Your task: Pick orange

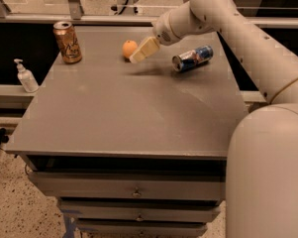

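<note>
The orange (129, 48) is a small round fruit on the far part of the grey table (133, 113). My gripper (138, 56) hangs just right of the orange, a little above the tabletop, its cream fingers (146, 48) pointing down-left toward the fruit. The fingertips sit close beside the orange, at its lower right. The white arm reaches in from the right.
An upright orange-brown drink can (67, 42) stands at the far left corner. A blue can (192, 58) lies on its side to the right of the gripper. A white pump bottle (25, 77) stands on a ledge left of the table. Drawers sit below the front edge.
</note>
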`<action>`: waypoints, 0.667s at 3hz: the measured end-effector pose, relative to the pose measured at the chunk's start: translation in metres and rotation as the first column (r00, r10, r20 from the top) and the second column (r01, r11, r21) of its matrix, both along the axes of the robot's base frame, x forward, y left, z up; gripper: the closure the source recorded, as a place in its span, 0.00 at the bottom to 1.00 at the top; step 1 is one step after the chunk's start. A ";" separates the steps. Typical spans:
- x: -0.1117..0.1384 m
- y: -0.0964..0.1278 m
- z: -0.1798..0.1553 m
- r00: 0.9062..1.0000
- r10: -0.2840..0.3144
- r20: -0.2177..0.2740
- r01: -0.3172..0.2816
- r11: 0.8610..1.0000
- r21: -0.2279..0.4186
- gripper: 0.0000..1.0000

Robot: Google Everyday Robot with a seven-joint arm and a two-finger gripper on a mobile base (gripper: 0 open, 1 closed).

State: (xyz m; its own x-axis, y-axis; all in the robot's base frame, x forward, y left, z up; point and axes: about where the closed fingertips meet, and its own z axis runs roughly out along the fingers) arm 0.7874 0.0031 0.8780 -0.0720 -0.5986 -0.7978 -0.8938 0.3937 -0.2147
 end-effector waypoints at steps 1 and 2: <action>0.011 0.014 -0.015 0.999 -0.010 -0.038 0.011 1.000 0.018 0.00; 0.017 0.021 -0.024 0.998 -0.022 -0.059 0.024 0.999 0.037 0.18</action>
